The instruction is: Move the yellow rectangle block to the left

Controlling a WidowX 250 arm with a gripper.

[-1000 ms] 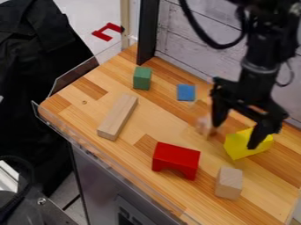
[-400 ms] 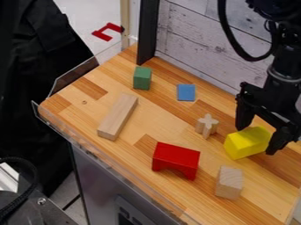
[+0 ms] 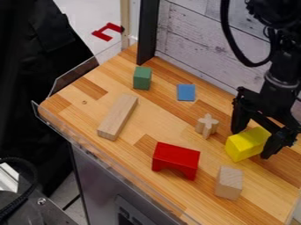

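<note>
The yellow rectangular block (image 3: 246, 144) lies on the right part of the wooden table, its long side slanting up to the right. My gripper (image 3: 251, 144) hangs over it from the upper right, open, with one finger at the block's upper left side and the other at its right end. The fingers stand apart around the block; whether they touch it I cannot tell.
Left of the block stand a small wooden cross piece (image 3: 207, 125) and a red arch block (image 3: 176, 160). A plain wooden block (image 3: 229, 182) is below. Farther left are a blue block (image 3: 185, 92), a green block (image 3: 141, 78) and a long wooden block (image 3: 117, 117).
The gripper first moved right, off the cross piece, then came slightly back left and lower around the yellow block. The block has turned a little and shifted slightly.
</note>
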